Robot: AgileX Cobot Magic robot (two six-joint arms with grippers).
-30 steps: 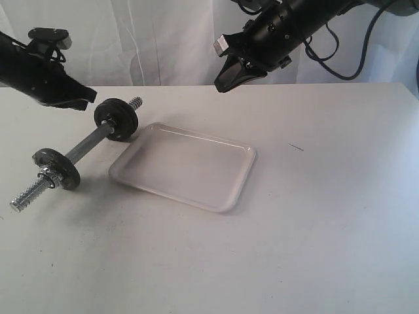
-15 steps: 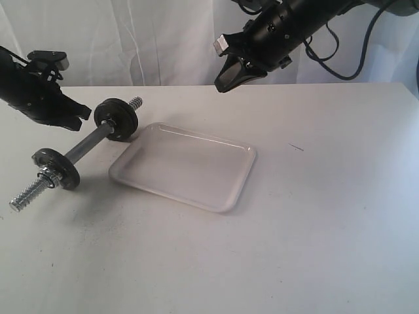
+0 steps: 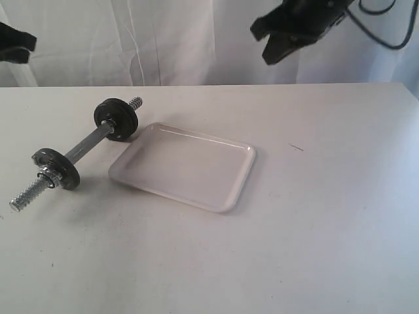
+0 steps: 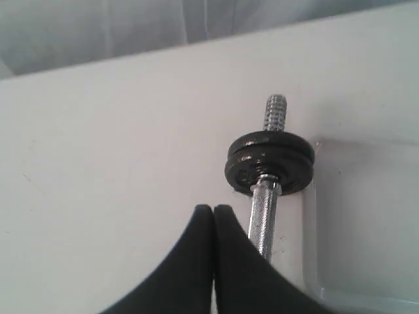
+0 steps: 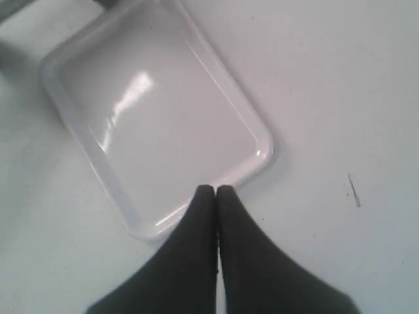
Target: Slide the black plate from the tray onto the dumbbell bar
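Note:
The chrome dumbbell bar (image 3: 85, 145) lies on the table left of the white tray (image 3: 185, 167), which holds nothing. Black plates sit on the bar: two side by side at the far end (image 3: 116, 119), one at the near end (image 3: 56, 168). In the left wrist view the far plates (image 4: 269, 162) sit on the bar (image 4: 263, 219) beside the tray's corner (image 4: 347, 222). My left gripper (image 4: 214, 209) is shut and empty, high above the table. My right gripper (image 5: 216, 190) is also shut and empty, raised above the tray (image 5: 157, 114).
The white table (image 3: 314, 235) stretches bare to the right and front of the tray. A white curtain (image 3: 163, 39) hangs behind. The left arm (image 3: 14, 44) shows only at the top left edge, the right arm (image 3: 298, 26) at the top right.
Both arms have pulled up and away from the table: the left to the upper left edge, the right up and to the right. Dumbbell and tray have not moved.

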